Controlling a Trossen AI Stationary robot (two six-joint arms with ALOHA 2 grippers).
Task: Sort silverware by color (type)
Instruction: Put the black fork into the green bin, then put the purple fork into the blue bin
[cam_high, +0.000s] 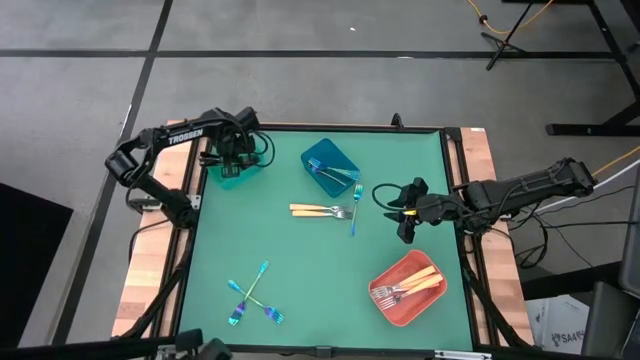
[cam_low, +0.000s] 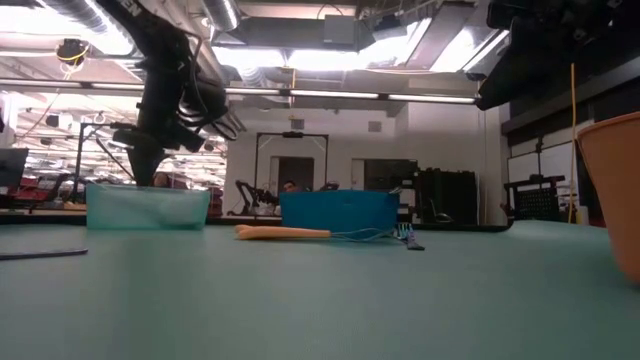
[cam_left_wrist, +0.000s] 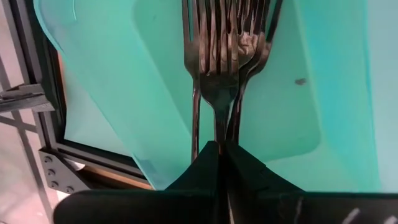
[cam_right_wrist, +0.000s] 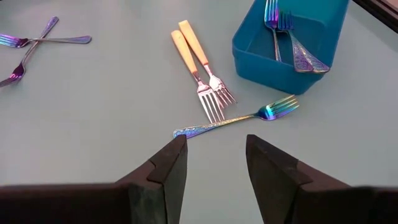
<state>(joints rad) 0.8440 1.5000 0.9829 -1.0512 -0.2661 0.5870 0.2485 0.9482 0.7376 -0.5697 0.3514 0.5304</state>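
Black forks (cam_left_wrist: 219, 68) — pinched by left tool (cam_left_wrist: 221, 155) over teal bin (cam_left_wrist: 124, 93).

blue bin (cam_high: 331, 165) nr center, btm-center table (cam_high: 330, 290) open

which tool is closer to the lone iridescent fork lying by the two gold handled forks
The right one. The right tool hovers open just beside the iridescent fork, toward the table's right edge. The left tool is over the teal bin at the far left corner, shut on black forks.

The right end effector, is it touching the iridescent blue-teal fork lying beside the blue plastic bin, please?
Apart: the right wrist view shows bare table between the open right end effector and the iridescent fork.
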